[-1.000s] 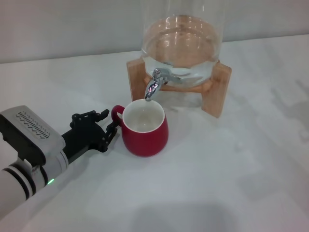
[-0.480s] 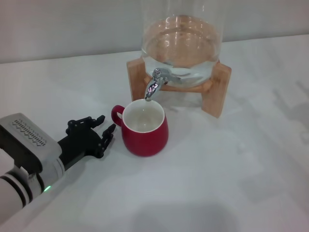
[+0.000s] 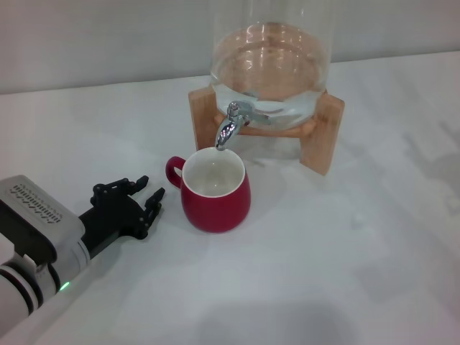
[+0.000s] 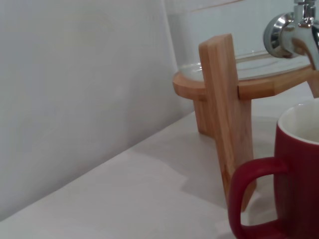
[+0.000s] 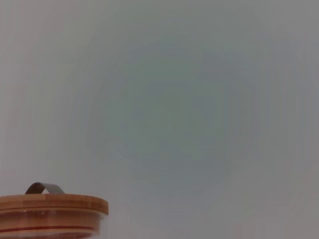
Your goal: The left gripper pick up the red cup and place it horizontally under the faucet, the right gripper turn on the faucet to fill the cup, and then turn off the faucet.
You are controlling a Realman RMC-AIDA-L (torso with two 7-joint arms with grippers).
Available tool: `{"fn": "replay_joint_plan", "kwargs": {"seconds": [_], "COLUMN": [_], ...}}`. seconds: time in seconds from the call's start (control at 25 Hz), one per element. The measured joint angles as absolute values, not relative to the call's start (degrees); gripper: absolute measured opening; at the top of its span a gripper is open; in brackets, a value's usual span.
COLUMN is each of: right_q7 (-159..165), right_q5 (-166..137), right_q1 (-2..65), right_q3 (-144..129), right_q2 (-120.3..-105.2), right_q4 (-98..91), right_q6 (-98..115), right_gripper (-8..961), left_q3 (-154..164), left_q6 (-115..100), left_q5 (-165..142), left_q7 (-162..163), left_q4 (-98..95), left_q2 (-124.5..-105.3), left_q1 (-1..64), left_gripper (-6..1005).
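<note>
Soft, even light; faint shadows on the white table [image 3: 345,273].

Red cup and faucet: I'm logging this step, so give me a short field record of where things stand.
red cup: upright on the white table, empty, handle toward the left gripper
faucet: spout above the cup's far rim, no water running
left gripper: open, beside the handle, not touching it
right gripper: not in view
glass dispenser: on its wooden stand, holds water
</note>
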State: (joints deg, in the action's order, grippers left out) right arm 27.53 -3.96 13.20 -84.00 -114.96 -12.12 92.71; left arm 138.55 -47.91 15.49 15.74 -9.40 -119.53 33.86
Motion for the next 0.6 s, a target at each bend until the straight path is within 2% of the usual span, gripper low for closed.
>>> {"fn": "replay_joint_plan", "kwargs": {"seconds": [0.6], "right_q7": [27.5], "right_q5": [-3.96], "right_q1": [13.3], "right_q3": [-84.02], "right_q2": [-114.96], "right_q4": [-12.13], "right_q6": [92.44], "right_gripper": [793], "left_q3": [135.76], "left_q6": [-47.9], "left_q5": [17.73], "left_q7": [12.69], "left_q4": [-8.58], "left_q2": [-119.38], "left_q1": [33.1], "left_gripper": [359]}}
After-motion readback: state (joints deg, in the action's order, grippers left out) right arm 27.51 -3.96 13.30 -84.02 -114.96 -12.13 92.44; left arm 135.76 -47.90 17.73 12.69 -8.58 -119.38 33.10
